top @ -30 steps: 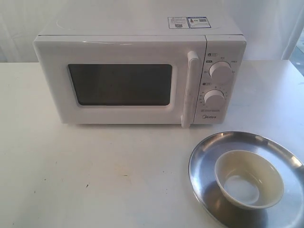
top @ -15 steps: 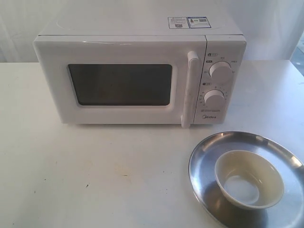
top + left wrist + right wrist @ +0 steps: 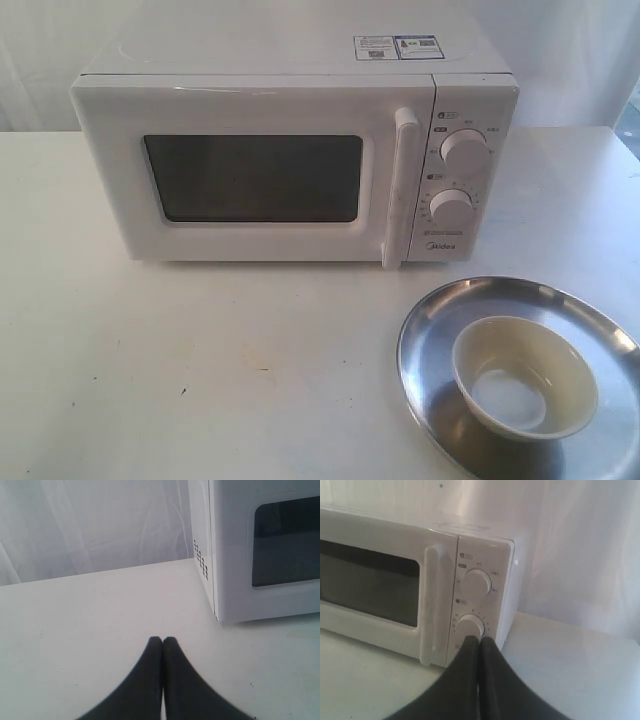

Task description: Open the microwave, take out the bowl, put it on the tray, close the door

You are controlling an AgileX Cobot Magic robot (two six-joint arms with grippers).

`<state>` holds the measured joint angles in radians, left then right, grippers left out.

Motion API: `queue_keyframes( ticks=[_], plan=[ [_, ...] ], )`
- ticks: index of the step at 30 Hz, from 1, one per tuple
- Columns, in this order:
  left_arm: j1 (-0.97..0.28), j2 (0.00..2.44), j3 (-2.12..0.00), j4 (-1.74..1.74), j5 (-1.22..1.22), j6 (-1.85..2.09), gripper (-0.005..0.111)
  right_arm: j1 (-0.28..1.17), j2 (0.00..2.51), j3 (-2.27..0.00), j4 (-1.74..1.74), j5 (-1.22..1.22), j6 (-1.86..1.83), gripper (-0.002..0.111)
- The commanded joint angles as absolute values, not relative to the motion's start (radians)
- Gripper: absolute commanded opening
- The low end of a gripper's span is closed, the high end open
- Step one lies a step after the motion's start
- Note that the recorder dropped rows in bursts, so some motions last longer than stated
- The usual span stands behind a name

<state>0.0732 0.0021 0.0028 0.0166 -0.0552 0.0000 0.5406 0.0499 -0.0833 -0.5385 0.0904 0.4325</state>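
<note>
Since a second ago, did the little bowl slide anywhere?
No. In the exterior view the bowl sits in the same spot on the tray, just as far from the microwave as before.

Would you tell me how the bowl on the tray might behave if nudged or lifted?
The bowl looks rigid and glossy, so probably slippery to pinch. On the shiny tray, it would likely slide rather than tip, given its low, wide shape.
</note>
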Motion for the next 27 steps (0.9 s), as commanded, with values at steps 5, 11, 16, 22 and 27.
queue_keyframes(
  ticks=[5, 11, 16, 22, 27],
  plan=[
    [0.069, 0.0, 0.0, 0.009, -0.059, 0.0, 0.0, 0.475, 0.013, -0.019, -0.159, -0.07, 0.045, 0.0],
    [0.069, 0.0, 0.0, 0.009, -0.059, 0.0, 0.0, 0.446, 0.013, 0.0, -0.079, -0.086, 0.017, 0.0],
    [0.069, 0.0, 0.0, 0.009, -0.059, 0.0, 0.0, 0.442, 0.013, 0.0, -0.079, -0.086, 0.0, 0.0],
    [0.069, 0.0, 0.0, 0.009, -0.059, 0.0, 0.0, 0.387, 0.013, 0.0, -0.079, -0.049, 0.013, 0.0],
    [0.069, 0.0, 0.0, 0.009, -0.059, 0.0, 0.0, 0.369, 0.013, 0.0, -0.079, -0.019, 0.023, 0.0]
  ],
)
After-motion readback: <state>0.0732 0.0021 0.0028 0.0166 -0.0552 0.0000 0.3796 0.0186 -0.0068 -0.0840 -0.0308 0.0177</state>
